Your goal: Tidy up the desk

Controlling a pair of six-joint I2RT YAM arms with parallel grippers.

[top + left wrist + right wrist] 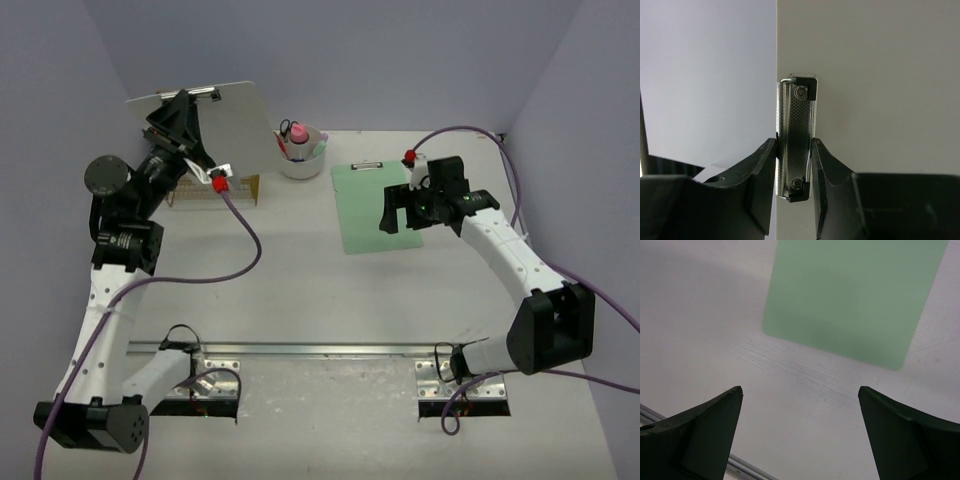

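Note:
The white desk carries a green clipboard lying flat at the back right. My left gripper is shut on the metal clip of a white clipboard and holds the board raised and tilted above the back left of the desk. In the left wrist view the fingers press the clip from both sides, with the board filling the right. My right gripper is open and empty, hovering over the green clipboard's near end, with bare desk between its fingertips.
A gold wire-mesh rack stands under the raised board. A white cup with scissors and pens stands at the back middle. A metal rail runs along the front edge. Lavender walls enclose the desk.

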